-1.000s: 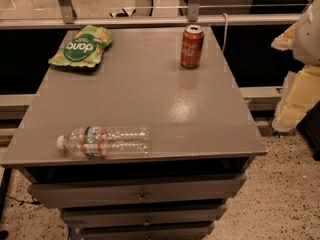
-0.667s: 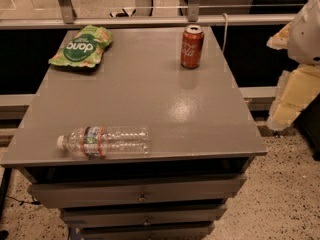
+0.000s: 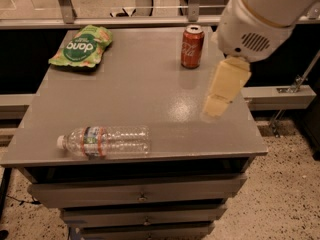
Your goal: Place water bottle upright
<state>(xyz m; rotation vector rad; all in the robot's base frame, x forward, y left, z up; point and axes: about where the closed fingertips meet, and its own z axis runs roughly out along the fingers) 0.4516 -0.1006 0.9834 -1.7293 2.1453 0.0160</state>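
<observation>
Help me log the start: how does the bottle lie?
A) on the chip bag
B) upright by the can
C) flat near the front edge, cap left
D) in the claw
C: the bottle lies flat at the table's front edge, cap left; the claw hangs over the right side, apart.

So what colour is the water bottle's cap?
White cap, seen in camera view. The water bottle lies sideways; the gripper hangs above the table.
</observation>
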